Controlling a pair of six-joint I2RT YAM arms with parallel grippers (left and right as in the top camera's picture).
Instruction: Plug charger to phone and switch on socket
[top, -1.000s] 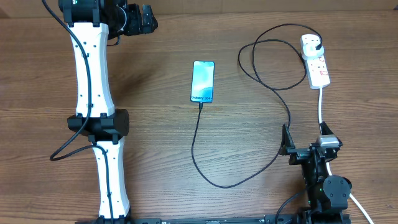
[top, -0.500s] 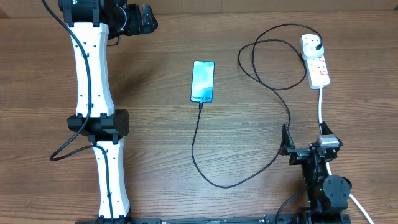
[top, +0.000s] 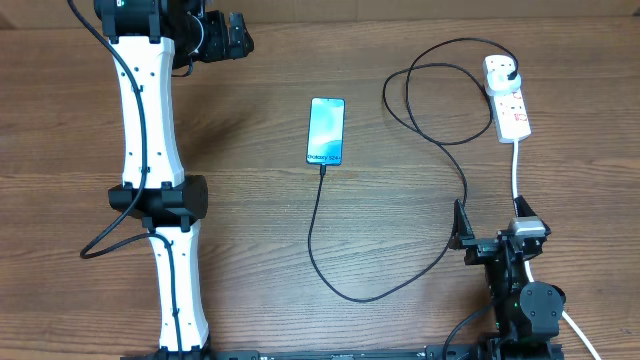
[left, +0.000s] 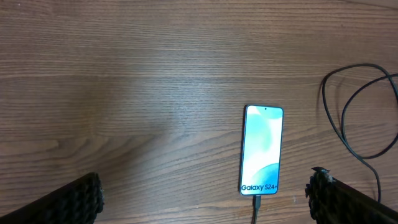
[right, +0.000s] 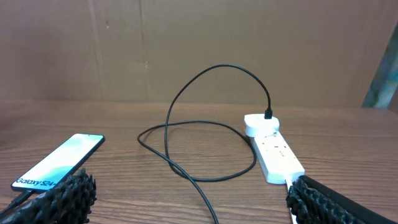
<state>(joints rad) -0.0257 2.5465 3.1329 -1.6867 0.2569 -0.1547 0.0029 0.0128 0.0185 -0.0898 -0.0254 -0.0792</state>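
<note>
Phone (top: 326, 131) at ctr, charger (top: 311, 230) in its near end, looping rt to socket (top: 510, 106) at far rt.

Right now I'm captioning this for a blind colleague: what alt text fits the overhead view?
A phone with a lit blue screen lies centred on the wooden table; the black charger cable loops from its lower edge to the white socket at upper right. The left gripper, upper left, and right gripper, lower right, are open and empty.

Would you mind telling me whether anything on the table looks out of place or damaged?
Nothing stands out. The phone lies flat with its screen lit; the charger cable runs from its bottom edge in loose loops to the power strip.
</note>
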